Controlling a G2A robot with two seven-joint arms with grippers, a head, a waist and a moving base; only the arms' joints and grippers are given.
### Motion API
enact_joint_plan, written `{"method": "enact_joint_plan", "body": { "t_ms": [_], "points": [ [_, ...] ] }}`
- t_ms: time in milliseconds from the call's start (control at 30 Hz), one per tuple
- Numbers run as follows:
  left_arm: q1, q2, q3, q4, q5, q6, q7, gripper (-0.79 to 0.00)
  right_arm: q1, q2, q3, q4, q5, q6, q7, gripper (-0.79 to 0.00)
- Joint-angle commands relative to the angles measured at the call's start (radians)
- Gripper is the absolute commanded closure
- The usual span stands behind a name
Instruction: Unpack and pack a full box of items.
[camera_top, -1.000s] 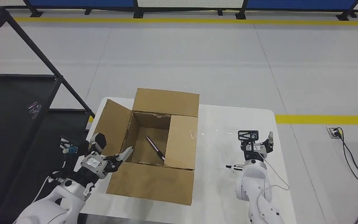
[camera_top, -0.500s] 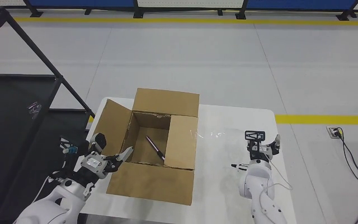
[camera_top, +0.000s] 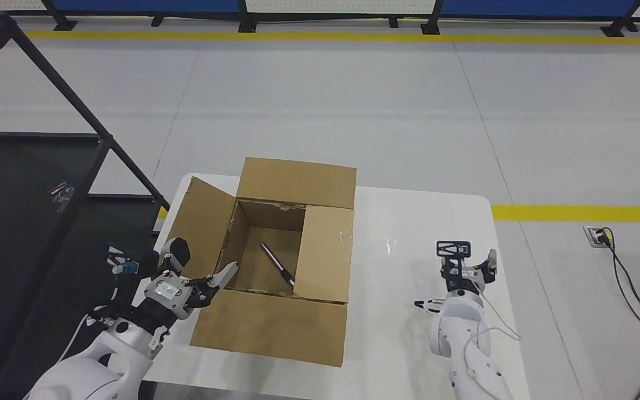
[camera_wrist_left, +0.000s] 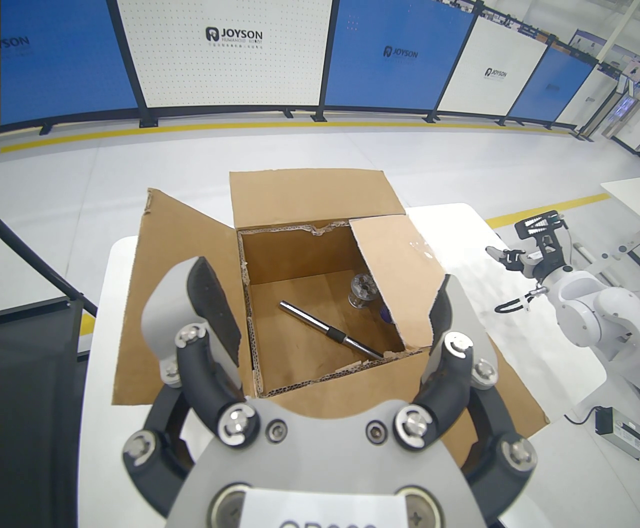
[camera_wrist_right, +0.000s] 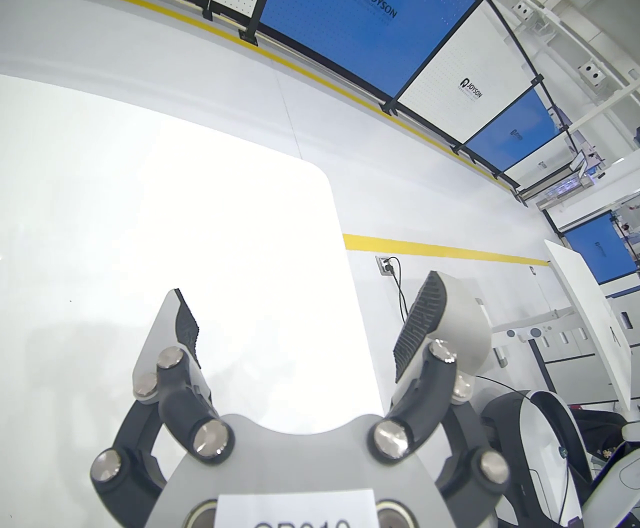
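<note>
An open cardboard box (camera_top: 270, 325) stands on the left half of the white table (camera_top: 400, 330), its right flap folded inward over the opening, the others outward. Inside lie a metal rod (camera_top: 276, 262) with a dark grip, a small metal spool (camera_wrist_left: 362, 291) and a purple item (camera_wrist_left: 385, 314) half hidden under the right flap. My left gripper (camera_top: 205, 262) is open at the box's front left corner, looking down into the box (camera_wrist_left: 310, 205) at the rod (camera_wrist_left: 325, 327). My right gripper (camera_top: 470, 255) is open over bare table (camera_wrist_right: 200, 200) near the right edge, holding nothing; the left wrist view shows this right gripper (camera_wrist_left: 520, 240) too.
A black frame (camera_top: 60, 200) with dark panels stands left of the table. The table's right edge and far right corner lie close to the right gripper (camera_wrist_right: 305, 295). A floor socket with a cable (camera_top: 600, 237) is farther right.
My right gripper has shifted toward the table's right edge and slightly nearer to me, staying open. The left arm and the box have not moved.
</note>
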Motion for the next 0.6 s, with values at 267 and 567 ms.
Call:
{"method": "enact_joint_plan", "body": {
  "t_ms": [267, 567],
  "points": [
    [0.004, 0.001, 0.015, 0.007, 0.008, -0.011, -0.015, -0.785, -0.039, 0.001, -0.005, -0.066, 0.032, -0.069, -0.053, -0.785],
    [-0.136, 0.002, 0.184, 0.081, 0.117, 0.001, -0.209, -0.785, -0.136, 0.023, 0.057, -0.235, 0.172, -0.375, -0.215, -0.785]
  ]
}}
